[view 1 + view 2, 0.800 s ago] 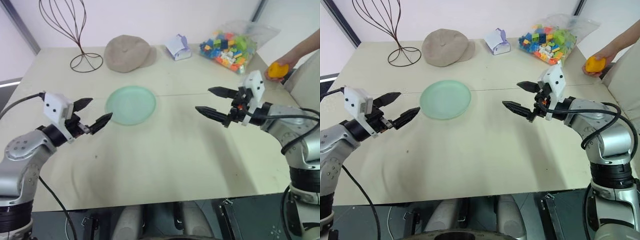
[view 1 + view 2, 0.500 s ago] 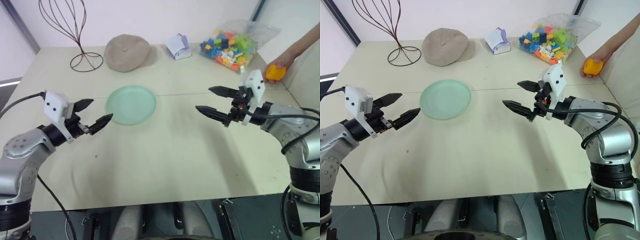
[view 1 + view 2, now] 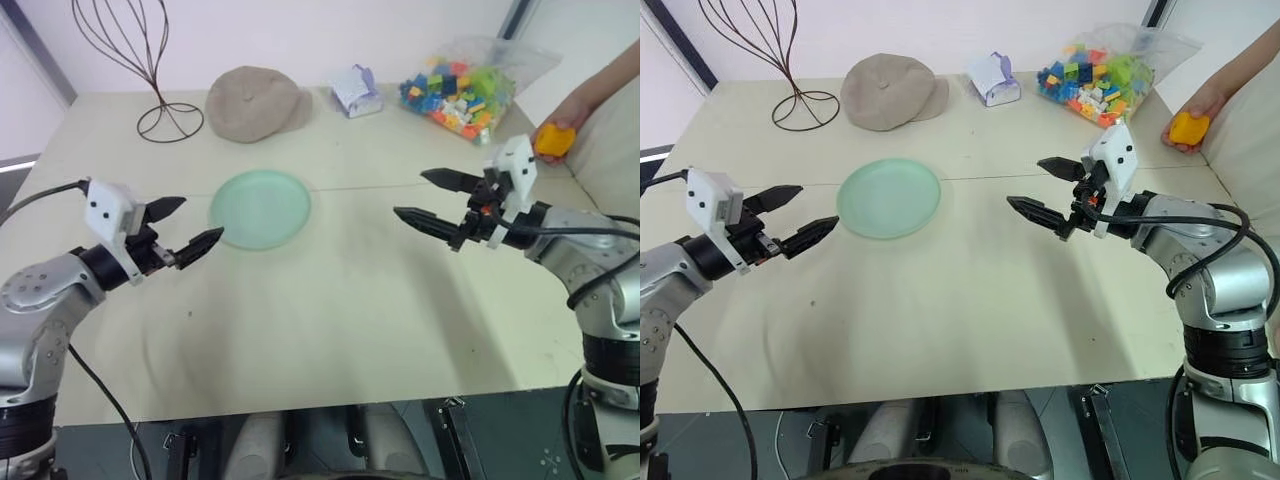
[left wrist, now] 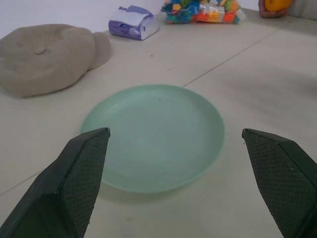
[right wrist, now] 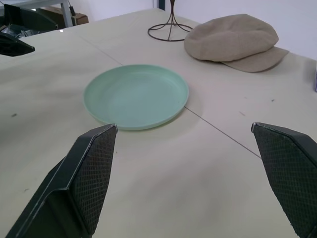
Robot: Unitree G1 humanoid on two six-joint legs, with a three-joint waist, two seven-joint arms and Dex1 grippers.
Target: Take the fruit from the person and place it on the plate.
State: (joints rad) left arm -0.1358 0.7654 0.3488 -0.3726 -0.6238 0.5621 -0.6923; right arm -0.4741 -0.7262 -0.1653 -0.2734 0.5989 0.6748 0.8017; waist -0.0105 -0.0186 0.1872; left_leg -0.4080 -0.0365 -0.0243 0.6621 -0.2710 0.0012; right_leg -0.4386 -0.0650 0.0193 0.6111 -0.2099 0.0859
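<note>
Both my grippers hang level over the table [image 3: 330, 330], fingers spread wide, nothing in either. Left gripper [image 3: 193, 226] sits just beside the plate's near-left rim; right gripper [image 3: 428, 198] is well apart from it, pointing in from the other side. Plate [image 3: 261, 208] lies flat mid-table, bare tabletop all round it and between my arms. Fruit [image 3: 553, 140] is in the person's hand [image 3: 572, 112] at the table's far right edge, beyond my right gripper. Cap [image 3: 255, 103], wire stand [image 3: 150, 70], small packet [image 3: 354, 91] and brick bag [image 3: 462, 88] line the far edge.
</note>
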